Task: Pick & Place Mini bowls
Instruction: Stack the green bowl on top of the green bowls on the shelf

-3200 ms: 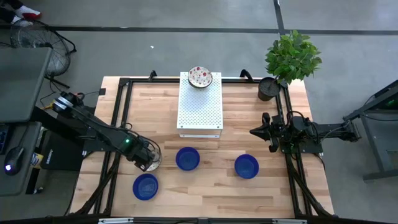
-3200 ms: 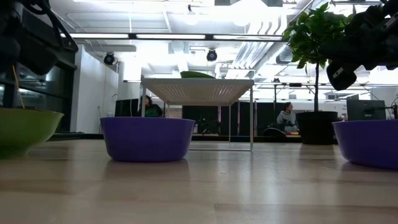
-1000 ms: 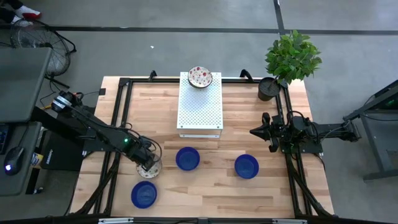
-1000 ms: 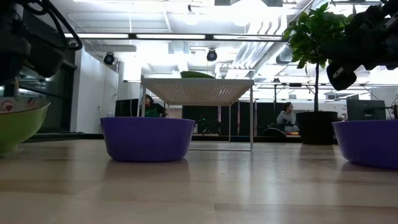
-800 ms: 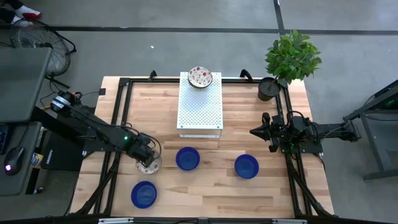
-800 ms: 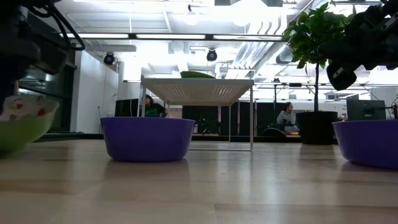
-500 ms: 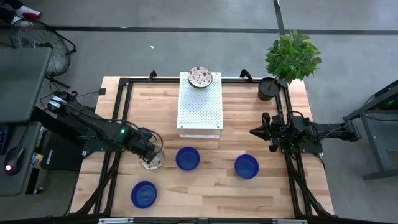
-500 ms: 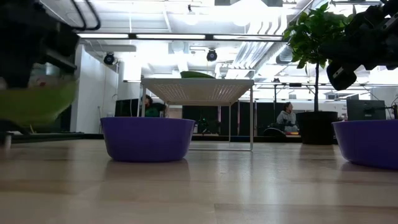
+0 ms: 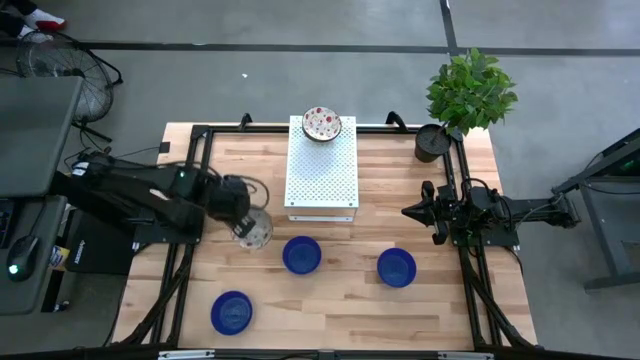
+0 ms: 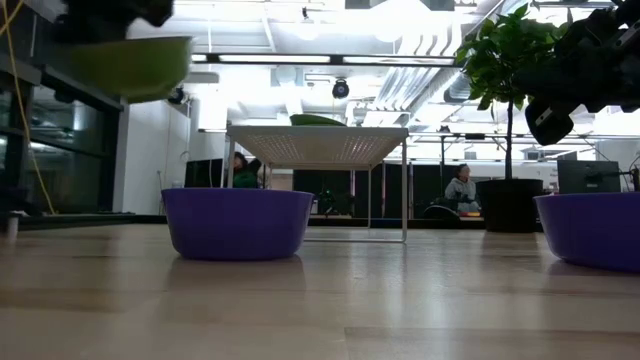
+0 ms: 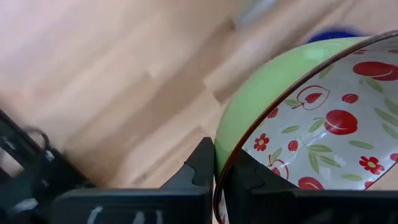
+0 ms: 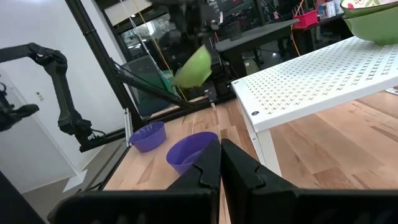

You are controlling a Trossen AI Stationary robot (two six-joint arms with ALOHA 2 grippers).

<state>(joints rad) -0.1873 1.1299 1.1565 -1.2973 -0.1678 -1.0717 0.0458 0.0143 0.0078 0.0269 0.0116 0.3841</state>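
Lifted off the counter since a second ago, the floral bowl now hangs in the air, carried toward the white perforated stand — the left pincer is clamped on its rim. A second floral bowl sits on the stand's far end. 3 blue bowls rest on the counter. Beside the right edge the right pincer waits, closed on nothing.

White perforated stand blocks table centre, three blue bowls dot the front, bare wood between
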